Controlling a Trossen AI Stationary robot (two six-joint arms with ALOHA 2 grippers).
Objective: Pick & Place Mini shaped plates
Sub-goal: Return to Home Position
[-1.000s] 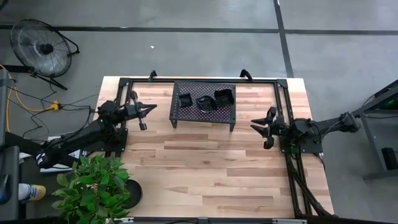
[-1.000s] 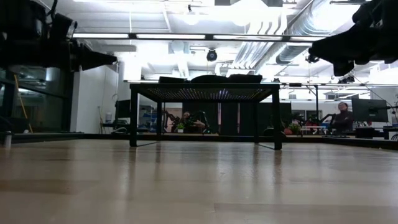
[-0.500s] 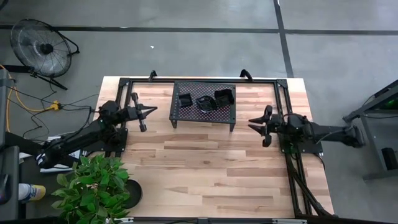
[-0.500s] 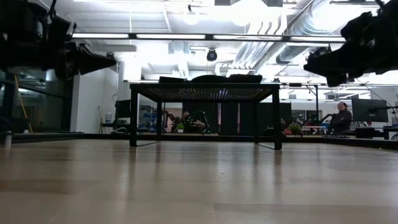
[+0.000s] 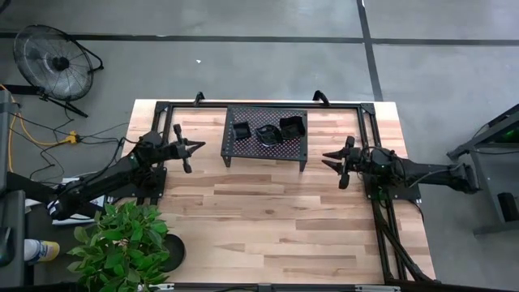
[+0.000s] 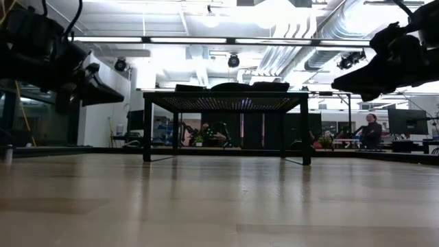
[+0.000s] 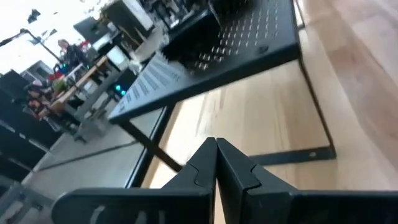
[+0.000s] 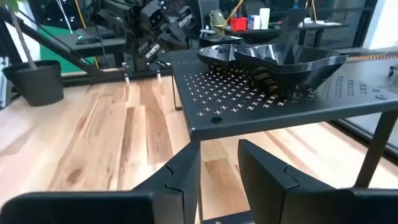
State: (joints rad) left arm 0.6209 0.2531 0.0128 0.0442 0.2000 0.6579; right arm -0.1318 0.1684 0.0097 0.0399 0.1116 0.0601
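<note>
Three mini shaped plates, glossy black, sit on top of the black perforated rack [image 5: 276, 152] at the table's far middle. One is a square plate [image 5: 242, 130], one a scalloped plate [image 5: 268, 135], and one a larger square plate [image 5: 292, 126]. The right wrist view shows them as stacked dishes [image 8: 280, 65]. My left gripper [image 5: 201, 144] hovers shut to the left of the rack, pointing at it [image 7: 249, 43]. My right gripper [image 5: 326, 158] hovers to the right of the rack's near right corner. In its wrist view the right gripper [image 8: 219, 149] is open with nothing between its fingers.
A black tube frame [image 5: 369, 122] runs along the table's far edge and both sides. A potted plant [image 5: 122, 243] stands at the near left corner and a fan [image 5: 53, 57] on the floor beyond. Bare wood [image 5: 276, 219] fills the near half. A person [image 6: 374, 130] stands in the room behind.
My left gripper has sunk a little, tipped slightly downward and rolled about its own axis, staying shut. My right arm has swung round, carrying its open gripper a little toward the rack and the far edge and slightly down.
</note>
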